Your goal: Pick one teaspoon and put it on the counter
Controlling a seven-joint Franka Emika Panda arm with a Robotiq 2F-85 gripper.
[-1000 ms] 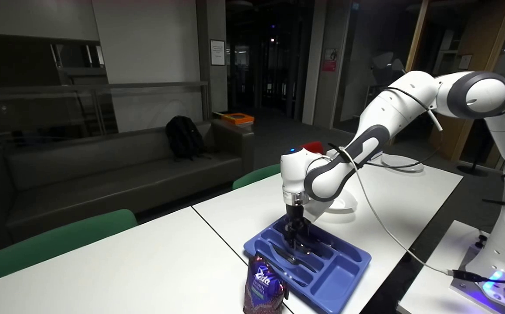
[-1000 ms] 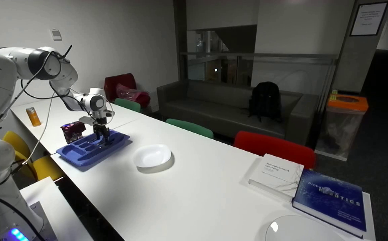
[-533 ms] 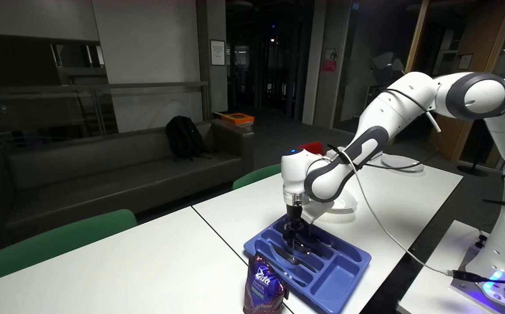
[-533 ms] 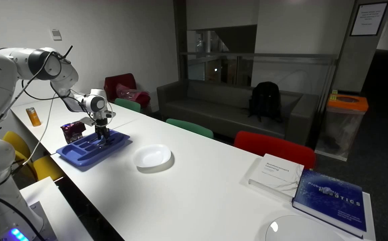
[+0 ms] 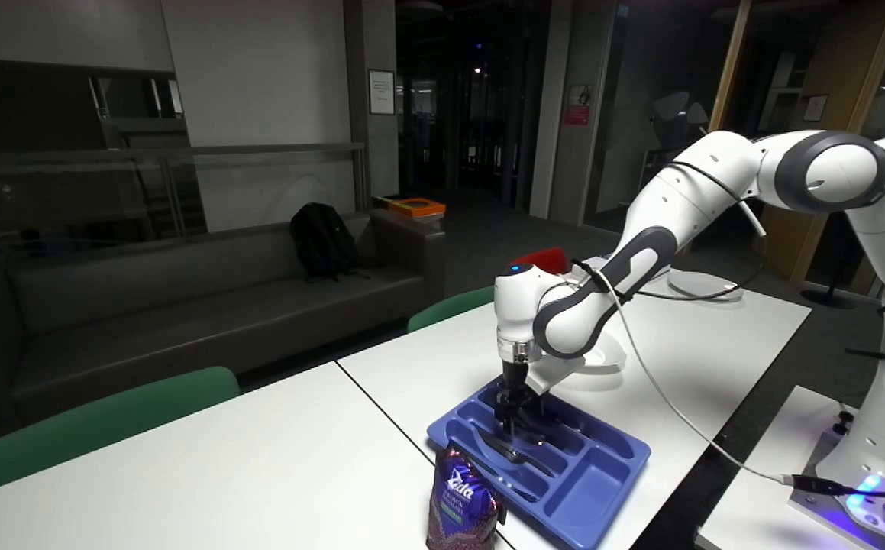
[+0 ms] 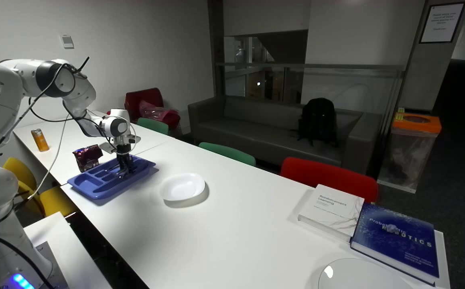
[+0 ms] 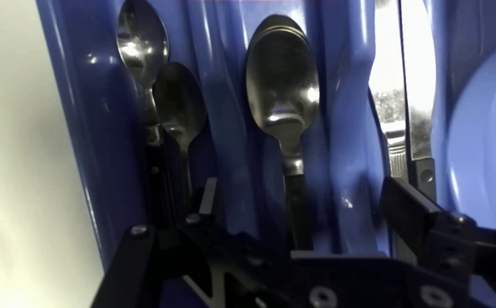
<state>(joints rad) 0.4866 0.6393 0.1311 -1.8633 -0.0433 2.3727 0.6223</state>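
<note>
The blue cutlery tray (image 5: pixel 591 493) lies on the white counter (image 5: pixel 282 451); both also show in an exterior view, the tray (image 6: pixel 90 185) and counter (image 6: pixel 236 237). In the wrist view, two small metal teaspoons (image 7: pixel 180 102) lie overlapping in the left compartment, their dark handles running under the gripper. Larger spoons (image 7: pixel 282 81) lie stacked in the compartment beside them. My gripper (image 7: pixel 305 196) is open and empty, pointing down low over the tray. Its left finger is by the teaspoon handles, its right by the knives (image 7: pixel 419 85). The gripper shows in both exterior views (image 5: pixel 511 428) (image 6: pixel 124 170).
A shiny purple bag (image 5: pixel 461 504) stands against the tray. A white bowl (image 6: pixel 182 187) is on the counter beside the tray. An orange can (image 6: pixel 39 140), two books (image 6: pixel 332 208) and a plate (image 6: pixel 360 277) stand farther off. A cable hangs from the arm.
The arm has sunk slightly and the gripper has shifted a little across the tray, toward the side with the bowl. The tray, bag and bowl have not moved.
</note>
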